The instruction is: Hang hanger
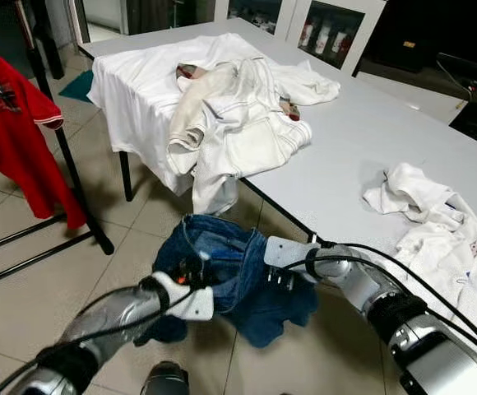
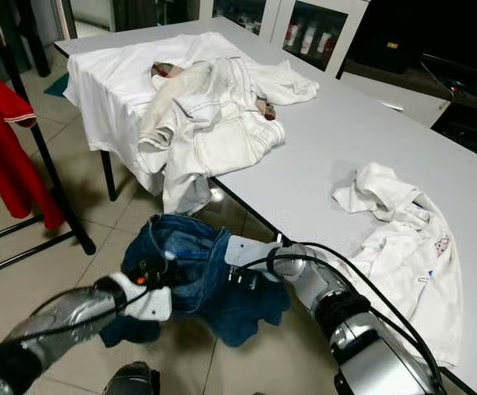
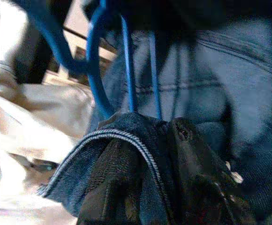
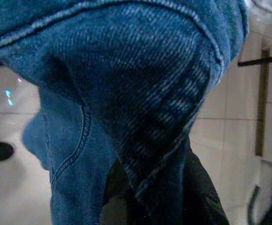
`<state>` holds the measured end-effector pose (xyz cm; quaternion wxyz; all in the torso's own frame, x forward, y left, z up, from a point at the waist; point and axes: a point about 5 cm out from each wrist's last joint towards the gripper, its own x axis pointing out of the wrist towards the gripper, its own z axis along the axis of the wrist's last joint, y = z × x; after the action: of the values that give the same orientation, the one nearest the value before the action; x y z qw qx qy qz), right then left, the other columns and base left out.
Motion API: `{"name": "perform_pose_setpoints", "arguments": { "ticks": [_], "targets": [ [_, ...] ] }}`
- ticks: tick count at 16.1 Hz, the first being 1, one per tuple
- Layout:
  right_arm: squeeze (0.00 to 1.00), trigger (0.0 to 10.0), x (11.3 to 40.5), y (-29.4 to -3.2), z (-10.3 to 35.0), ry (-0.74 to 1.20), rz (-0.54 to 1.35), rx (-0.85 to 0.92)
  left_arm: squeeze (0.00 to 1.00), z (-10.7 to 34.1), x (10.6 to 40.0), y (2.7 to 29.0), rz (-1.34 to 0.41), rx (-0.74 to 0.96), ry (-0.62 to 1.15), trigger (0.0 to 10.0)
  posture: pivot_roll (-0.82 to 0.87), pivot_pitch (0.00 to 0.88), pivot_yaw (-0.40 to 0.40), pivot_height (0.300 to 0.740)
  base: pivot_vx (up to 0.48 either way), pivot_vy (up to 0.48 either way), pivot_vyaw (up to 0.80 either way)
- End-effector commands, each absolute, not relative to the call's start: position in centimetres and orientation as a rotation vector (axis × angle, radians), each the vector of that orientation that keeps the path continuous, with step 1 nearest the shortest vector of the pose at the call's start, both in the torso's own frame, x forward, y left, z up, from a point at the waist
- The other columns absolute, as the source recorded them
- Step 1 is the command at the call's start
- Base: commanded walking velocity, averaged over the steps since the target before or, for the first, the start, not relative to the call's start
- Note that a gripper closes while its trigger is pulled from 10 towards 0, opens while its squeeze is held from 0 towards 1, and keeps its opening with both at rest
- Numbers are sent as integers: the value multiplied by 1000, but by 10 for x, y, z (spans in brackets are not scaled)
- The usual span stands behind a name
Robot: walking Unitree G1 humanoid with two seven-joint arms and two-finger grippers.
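A blue denim garment (image 1: pixel 234 267) hangs bunched between my two grippers, low over the tiled floor beside the table's near edge. My left gripper (image 1: pixel 196 270) is shut on its stitched hem (image 3: pixel 126 138), gripping its left side. A blue wire hanger (image 3: pixel 96 61) sits in the denim just beyond the left fingers, its wires running down into the fabric. My right gripper (image 1: pixel 261 273) is buried in the garment's right side, and the right wrist view has denim (image 4: pixel 126 93) draped over its dark fingers (image 4: pixel 201 192).
A black clothes rack (image 1: pixel 67 160) stands at the left with a red shirt (image 1: pixel 12 132) hanging on it. The grey table (image 1: pixel 362 140) carries a pile of white clothes (image 1: pixel 230 107) at its far end and another white garment (image 1: pixel 436 230) at the right.
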<state>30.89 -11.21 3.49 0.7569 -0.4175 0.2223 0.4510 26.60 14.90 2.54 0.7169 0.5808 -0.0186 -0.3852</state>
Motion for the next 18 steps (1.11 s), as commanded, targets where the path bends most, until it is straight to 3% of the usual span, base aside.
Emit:
{"name": "perform_pose_setpoints", "arguments": {
  "ticks": [1, 18],
  "targets": [
    [0, 0, 310, -109, 41, 461, 985, -865, 0, 32, 269, 134, -883, 1286, -124, 10000, 265, 24, -146, 710, 0, 0, 0],
    [0, 0, 311, -84, 61, 389, 982, -618, 0, 47, 268, 92, -976, 1239, -360, 10000, 251, 14, -130, 710, 0, 0, 0]
  ]
}}
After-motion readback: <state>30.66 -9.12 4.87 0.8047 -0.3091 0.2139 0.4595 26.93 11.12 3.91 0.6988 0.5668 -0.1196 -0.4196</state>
